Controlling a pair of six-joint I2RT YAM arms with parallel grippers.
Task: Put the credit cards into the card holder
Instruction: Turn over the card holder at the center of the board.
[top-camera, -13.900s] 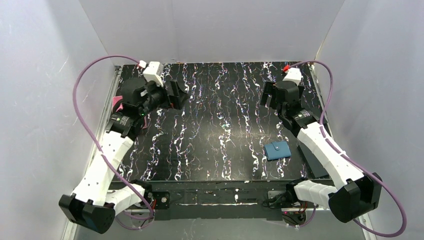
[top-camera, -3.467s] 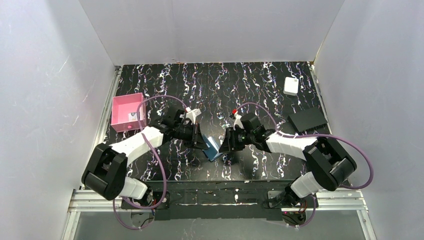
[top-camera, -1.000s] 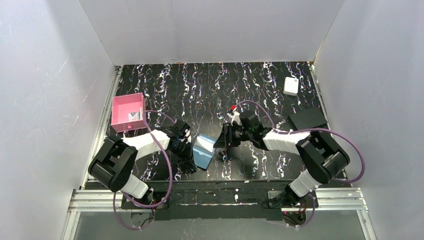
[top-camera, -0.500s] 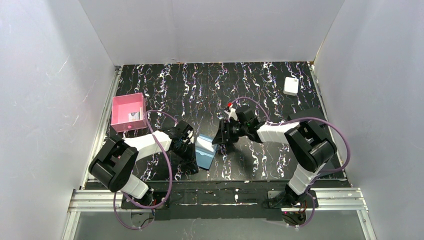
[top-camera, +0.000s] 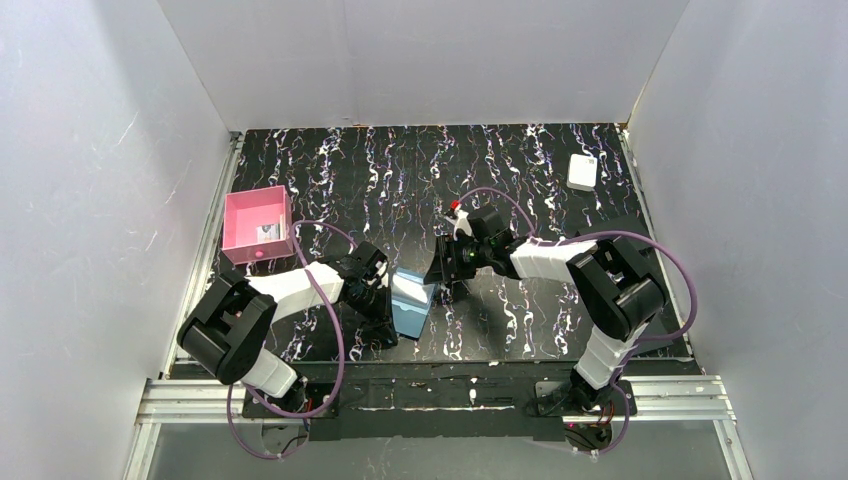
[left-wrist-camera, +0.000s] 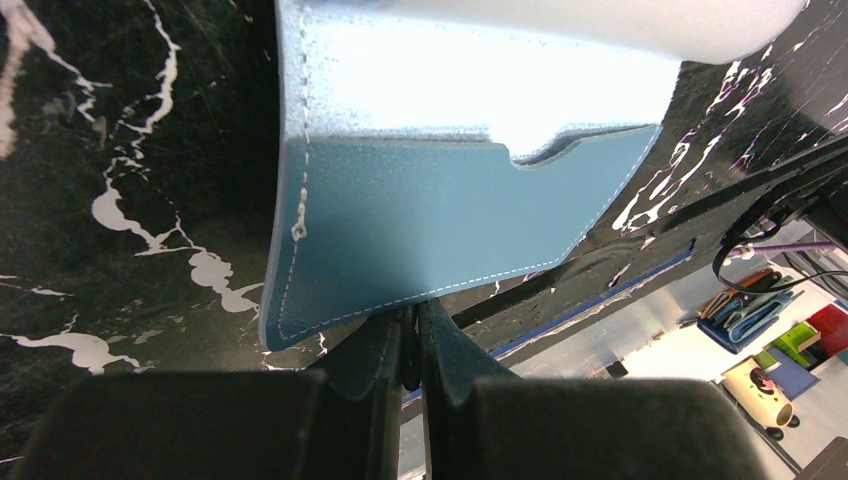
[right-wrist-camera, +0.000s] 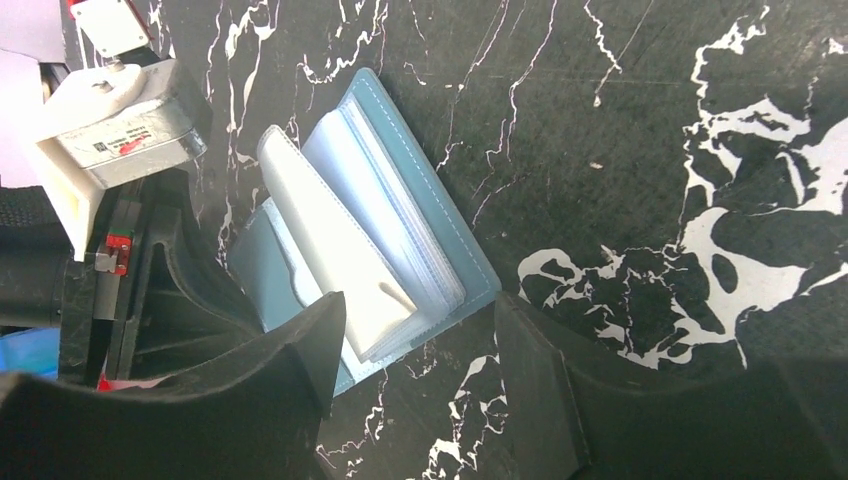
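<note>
Top external, one card holder (top-camera: 410, 305) (open)

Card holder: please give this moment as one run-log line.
card holder: open | left gripper: shut on its edge | right gripper: open, near it

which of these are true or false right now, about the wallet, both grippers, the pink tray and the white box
1. The card holder lies open. True.
2. The left gripper is shut on one cover of the card holder. True.
3. The right gripper is clamped on a credit card. False: it is open over the card holder and holds nothing.
4. The pink tray stands on the right side. False: it stands on the left side.
5. The white box sits near the far right corner. True.
</note>
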